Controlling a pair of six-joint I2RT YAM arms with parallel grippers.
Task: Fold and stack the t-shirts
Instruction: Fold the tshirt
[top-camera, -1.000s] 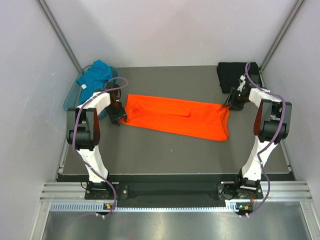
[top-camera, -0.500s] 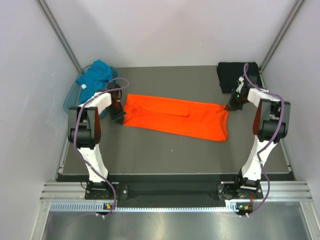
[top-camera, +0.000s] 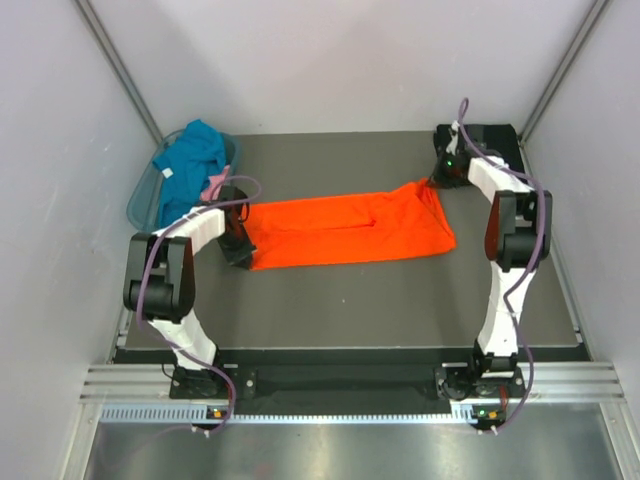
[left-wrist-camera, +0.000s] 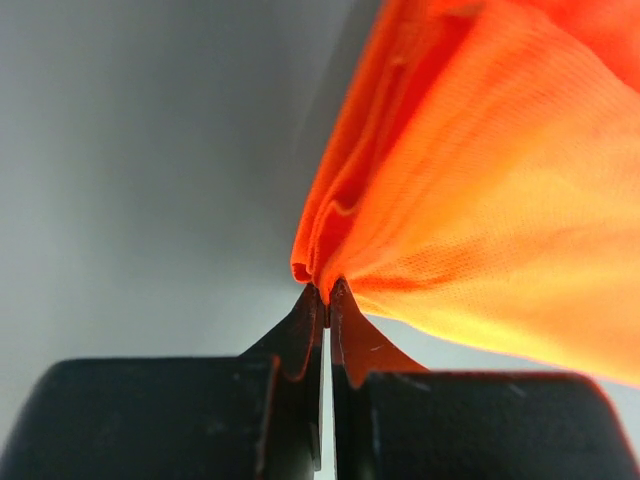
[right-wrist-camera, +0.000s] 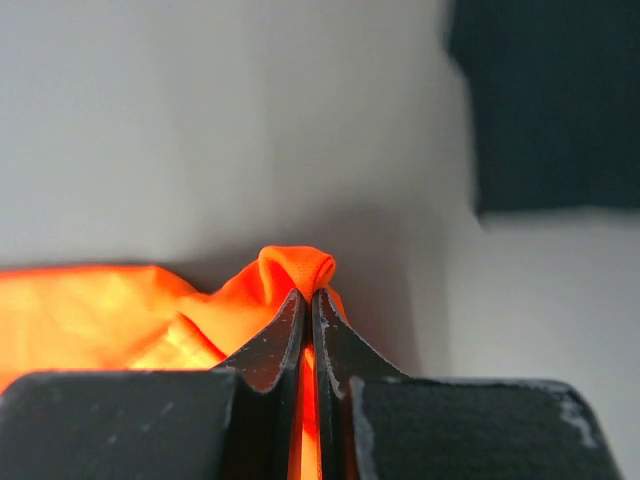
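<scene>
Read the table from above as a clock face, with twelve at the far wall. At ten o'clock the plastic basket (top-camera: 140, 203) holds a crumpled teal t-shirt (top-camera: 195, 150), and a scrap of a pink t-shirt (top-camera: 214, 186) shows at its near edge. This looks like the pile waiting to be folded.

Just right of it, at nine o'clock, the left gripper (top-camera: 240, 250) has its jaws pressed together on the left end of the orange t-shirt (top-camera: 350, 232). Its wrist view shows several bunched layers of cloth pinched at the tips.

The orange t-shirt lies across the middle of the table as a long band, apparently already folded lengthwise. It runs from nine o'clock towards one o'clock, with its far right corner drawn to a point. There the right gripper (top-camera: 435, 182) is closed tight on a small nub of the cloth.

Holding both ends likely keeps the band taut, so it can be straightened or carried over into a fold.

At the one-to-two o'clock corner lies the black t-shirt (top-camera: 500, 138), flat and partly hidden behind the right arm. It is probably the start of the stack.

The table (top-camera: 350, 300) is a plain, dark grey matt sheet, and cloth should slide on it easily. Pale walls (top-camera: 350, 60) close in three sides. A metal rail (top-camera: 340, 385) at six o'clock carries the arm bases.
</scene>
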